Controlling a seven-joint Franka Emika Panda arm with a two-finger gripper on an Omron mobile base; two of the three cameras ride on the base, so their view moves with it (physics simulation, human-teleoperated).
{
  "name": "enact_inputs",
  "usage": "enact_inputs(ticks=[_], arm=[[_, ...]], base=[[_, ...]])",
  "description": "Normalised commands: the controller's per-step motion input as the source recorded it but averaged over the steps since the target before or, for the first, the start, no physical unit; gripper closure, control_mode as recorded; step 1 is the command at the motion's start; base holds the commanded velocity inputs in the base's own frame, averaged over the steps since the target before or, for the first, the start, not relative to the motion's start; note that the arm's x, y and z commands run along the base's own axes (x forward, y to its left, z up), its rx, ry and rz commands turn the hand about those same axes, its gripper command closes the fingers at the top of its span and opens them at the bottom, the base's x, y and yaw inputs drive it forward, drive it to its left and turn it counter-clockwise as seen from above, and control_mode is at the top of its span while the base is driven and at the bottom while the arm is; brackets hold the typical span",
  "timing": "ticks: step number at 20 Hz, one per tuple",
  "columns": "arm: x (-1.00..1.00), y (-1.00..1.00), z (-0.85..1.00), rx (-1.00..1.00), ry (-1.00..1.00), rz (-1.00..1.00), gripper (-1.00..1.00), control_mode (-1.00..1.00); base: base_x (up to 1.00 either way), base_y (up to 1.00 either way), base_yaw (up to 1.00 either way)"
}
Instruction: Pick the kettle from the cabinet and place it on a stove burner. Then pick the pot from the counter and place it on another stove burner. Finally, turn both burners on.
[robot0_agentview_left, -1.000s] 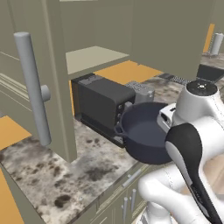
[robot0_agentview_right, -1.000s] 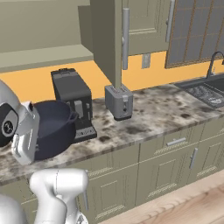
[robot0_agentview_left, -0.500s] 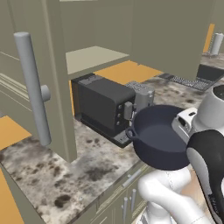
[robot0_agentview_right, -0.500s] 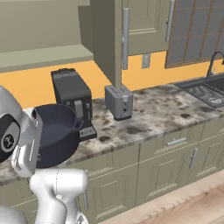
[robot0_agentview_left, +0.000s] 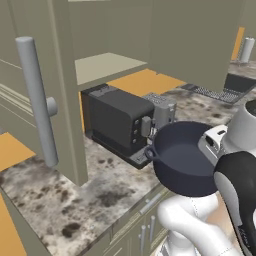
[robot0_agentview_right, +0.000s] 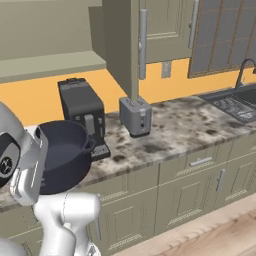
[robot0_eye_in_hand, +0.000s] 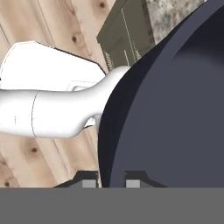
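a: what changed?
b: pot (robot0_agentview_left: 186, 159) has swung out from beside the coffee machine (robot0_agentview_left: 117, 121) toward the counter (robot0_agentview_left: 75, 200) edge, tilted, clear of the stone. likely pot leg underway, burner placement next.
a: gripper?
b: gripper (robot0_eye_in_hand: 111, 178) nearly closed, one finger each side of the pot rim, clamped on the wall. pot hangs over the cupboard fronts, left of the toaster (robot0_agentview_right: 136, 116).
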Motion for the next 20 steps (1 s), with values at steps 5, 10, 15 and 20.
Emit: enact_inputs(ticks=[5,10,15,20], arm=[[0.0,0.0,0.0,0.0,0.0,0.0,1.0,1.0],[0.0,0.0,0.0,0.0,0.0,0.0,1.0,1.0],[0.0,0.0,0.0,0.0,0.0,0.0,1.0,1.0],[0.0,0.0,0.0,0.0,0.0,0.0,1.0,1.0]], base=[[-0.41,-0.16,-0.14],[-0.39,-0.24,-0.16],[-0.28,-0.28,-0.18],[-0.07,-0.16,-0.25]])
